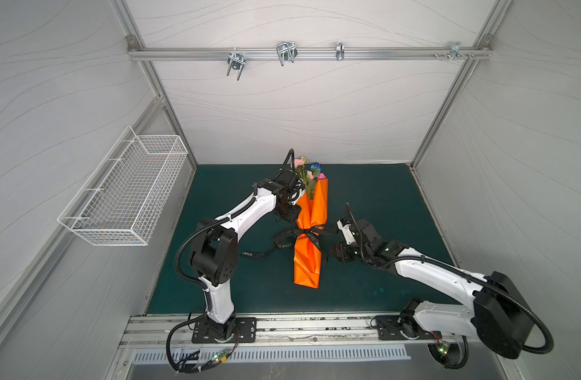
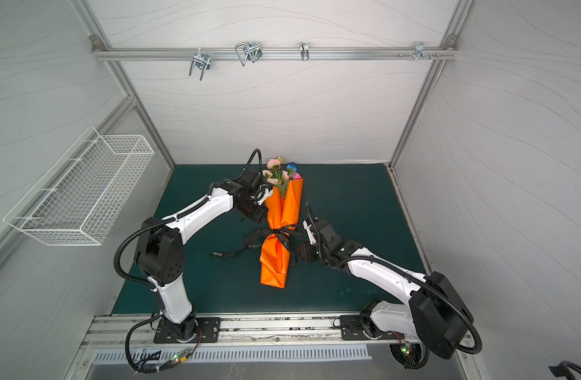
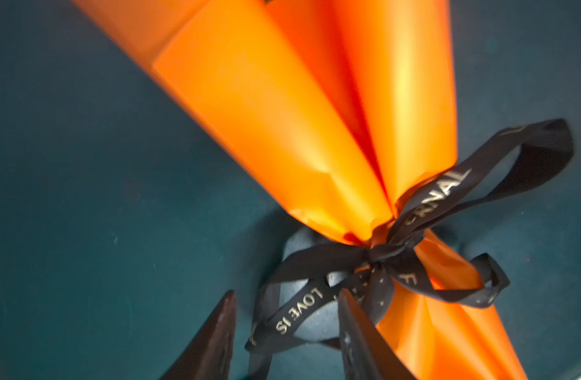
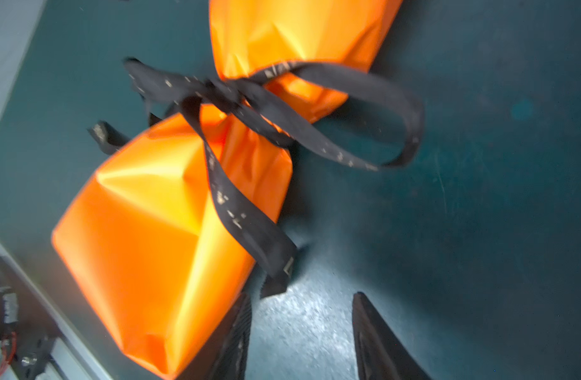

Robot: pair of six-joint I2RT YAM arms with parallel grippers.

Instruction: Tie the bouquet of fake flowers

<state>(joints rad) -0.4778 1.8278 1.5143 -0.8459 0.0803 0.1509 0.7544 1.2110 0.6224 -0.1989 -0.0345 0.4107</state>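
Bouquet [image 1: 307, 177] central on mat [image 1: 381, 204]; flower end at back edge, other edges clear

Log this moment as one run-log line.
bouquet of fake flowers: wrapped | ribbon: bow tied around orange paper | left claw: open | right claw: open

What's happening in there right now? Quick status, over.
Left gripper open, right gripper open, neither gripping. Bouquet of fake flowers lies in orange wrapping paper, black ribbon tied in a bow round it. Nothing blocking either arm.

We read "LOVE IS" on the black ribbon [image 1: 284, 245], at eight o'clock of its knot in both top views; "ERNAL" stands farther out on the tail. Nothing else reads.
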